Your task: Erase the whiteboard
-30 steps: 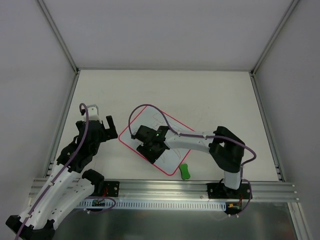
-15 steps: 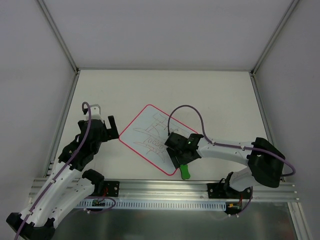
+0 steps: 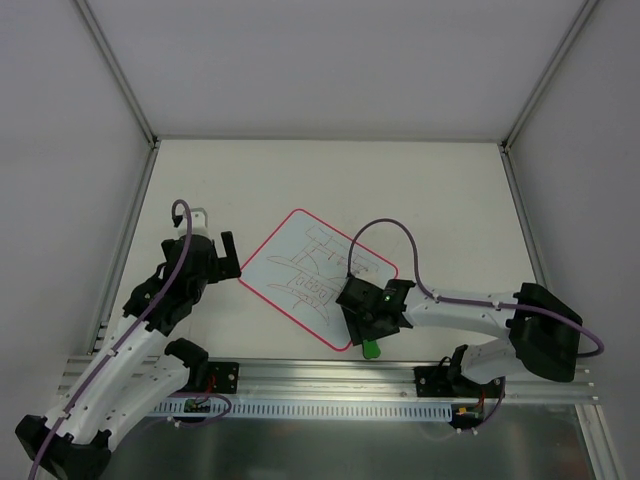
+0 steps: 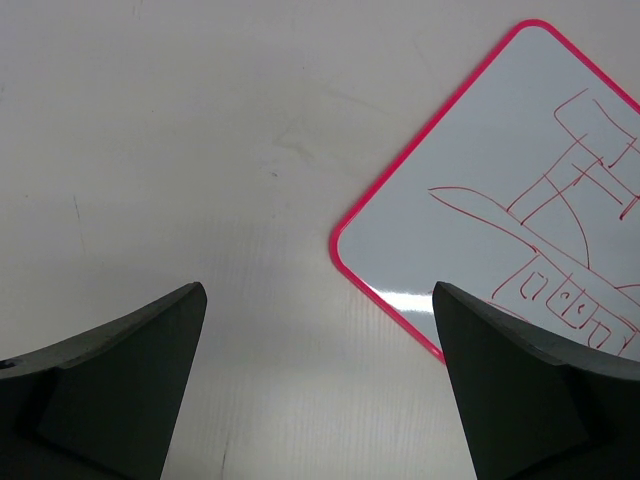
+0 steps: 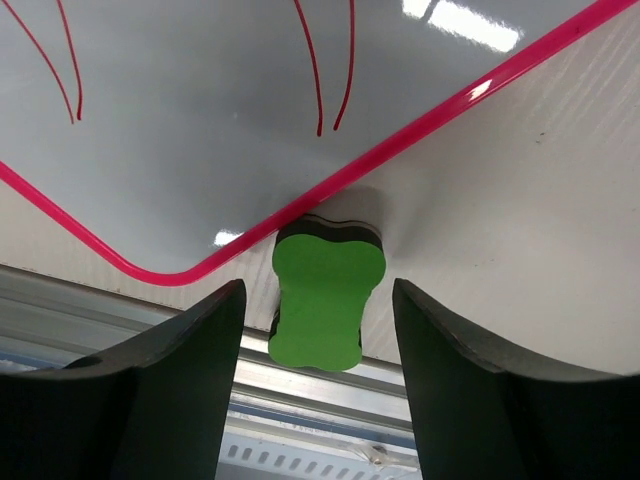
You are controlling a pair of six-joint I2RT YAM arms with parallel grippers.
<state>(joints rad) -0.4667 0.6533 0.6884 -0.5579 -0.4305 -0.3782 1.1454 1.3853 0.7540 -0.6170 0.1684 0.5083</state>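
The whiteboard [image 3: 300,270] lies tilted on the table, white with a red-pink border and red line scribbles; it also shows in the left wrist view [image 4: 520,190] and the right wrist view [image 5: 200,130]. A green eraser [image 3: 371,348] with a black base lies on the table just off the board's near edge, also in the right wrist view [image 5: 322,300]. My right gripper [image 3: 372,322] is open, its fingers either side of the eraser without touching it. My left gripper [image 3: 228,258] is open and empty, just left of the board's left corner.
The aluminium rail [image 3: 330,380] at the table's near edge runs right in front of the eraser, seen close in the right wrist view [image 5: 330,400]. Grey enclosure walls and metal frame posts [image 3: 125,250] bound the table on three sides.
My right gripper moved from over the board's middle to its near right edge, above the green eraser, uncovering the scribbles. My left gripper shifted slightly toward the board's left corner.
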